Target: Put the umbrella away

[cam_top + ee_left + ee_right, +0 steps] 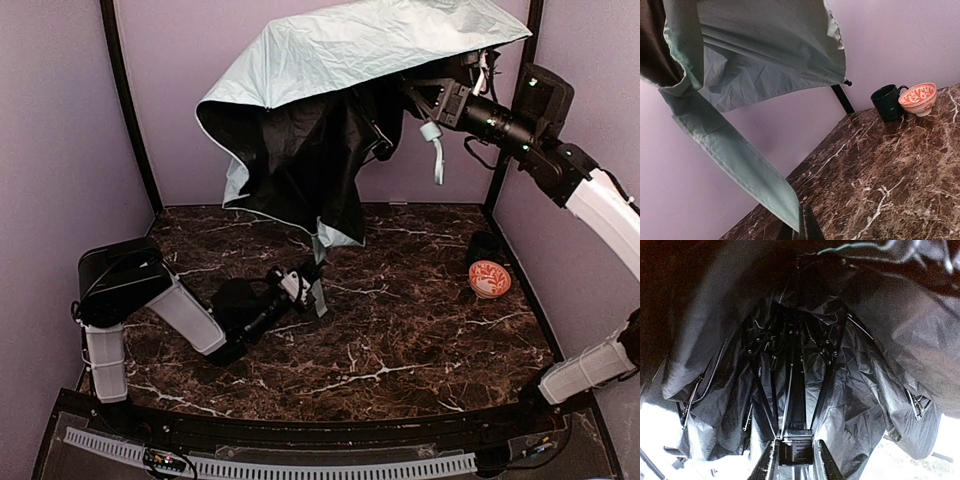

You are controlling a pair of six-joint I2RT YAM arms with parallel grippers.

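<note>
Hanging high above the marble tabletop (400, 340), the umbrella (350, 50) is held up at the back right of the scene by the right gripper (796, 445). Its jaws are closed on the black shaft, just below the ribs, as is seen in the right wrist view. The canopy is not folded: pale mint fabric is draped over the top, and the black underside sags down to the left in loose folds, clear of the tabletop. A short mint handle (431, 131) with a thin cord is seen just beneath the right gripper. From the lower hem a mint strap (730, 160) is stretched down to the left gripper (308, 285), which is low over the tabletop's middle left and is pinched tight on the strap's end. A dark green cup (887, 102) and an orange-and-white bowl (918, 98) are set side by side, touching or nearly so, at the tabletop's far right edge, well apart from both grippers.
</note>
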